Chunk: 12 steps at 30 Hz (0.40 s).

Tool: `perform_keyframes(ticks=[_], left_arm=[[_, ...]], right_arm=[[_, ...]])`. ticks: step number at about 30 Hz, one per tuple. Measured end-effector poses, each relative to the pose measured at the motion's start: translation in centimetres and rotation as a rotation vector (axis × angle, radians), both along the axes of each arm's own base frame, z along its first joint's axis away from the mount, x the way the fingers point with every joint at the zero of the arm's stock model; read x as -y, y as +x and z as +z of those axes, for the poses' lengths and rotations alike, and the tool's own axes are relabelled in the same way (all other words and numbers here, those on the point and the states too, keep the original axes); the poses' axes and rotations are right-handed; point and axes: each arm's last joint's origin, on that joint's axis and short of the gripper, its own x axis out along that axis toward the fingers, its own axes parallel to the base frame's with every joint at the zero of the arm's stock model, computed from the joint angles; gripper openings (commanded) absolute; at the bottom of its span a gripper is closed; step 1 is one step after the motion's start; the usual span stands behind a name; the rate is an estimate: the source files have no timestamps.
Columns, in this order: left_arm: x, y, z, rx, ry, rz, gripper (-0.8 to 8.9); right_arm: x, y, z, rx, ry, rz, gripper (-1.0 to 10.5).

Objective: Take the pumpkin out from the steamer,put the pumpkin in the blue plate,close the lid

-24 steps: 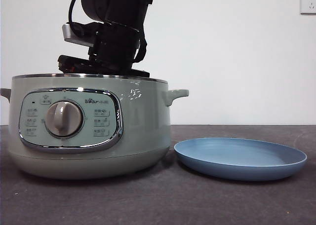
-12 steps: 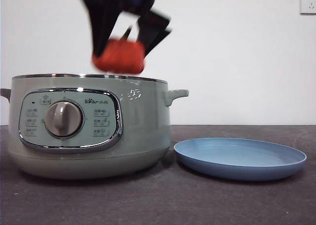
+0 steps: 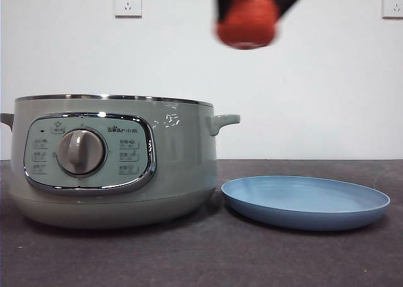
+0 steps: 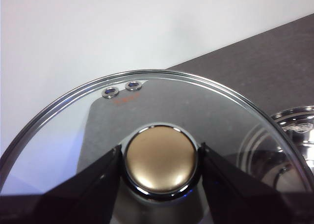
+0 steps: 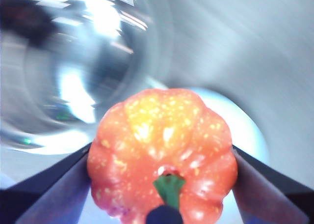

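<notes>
The orange-red pumpkin point(image 3: 247, 21) hangs high near the top edge of the front view, above the gap between the steamer point(image 3: 113, 161) and the blue plate point(image 3: 306, 201). My right gripper point(image 5: 162, 160) is shut on the pumpkin point(image 5: 162, 150), its green stem facing the camera; the view is motion-blurred. The steamer stands open at the left, with no lid on it. My left gripper point(image 4: 161, 160) is shut on the knob point(image 4: 161, 159) of the glass lid point(image 4: 73, 116), held off to the side of the steamer's chrome rim point(image 4: 294, 121).
The dark table point(image 3: 201, 255) runs across the front. Two wall sockets point(image 3: 128, 2) sit on the white wall behind. The steamer's side handle point(image 3: 223, 121) sticks out toward the plate.
The right gripper lifted the pumpkin out of the steamer, then carried it up and to the right, toward the space above the plate. Steamer and plate stayed put.
</notes>
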Motion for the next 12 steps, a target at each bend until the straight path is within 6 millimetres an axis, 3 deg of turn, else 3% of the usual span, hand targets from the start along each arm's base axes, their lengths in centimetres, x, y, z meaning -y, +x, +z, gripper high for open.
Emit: perform_keyframes(ticks=[5, 12], left_arm=[[0.1, 0.0, 0.0, -0.006, -0.014, -0.036, -0.09], [0.1, 0.0, 0.0, -0.004, -0.014, -0.034, -0.09]], right_arm=[[2.8, 0.9, -0.6, 0.067, -0.147, -0.26, 0.0], [5.0, -0.5, -3.9, 0.115, -0.337, -0.483, 0.0]])
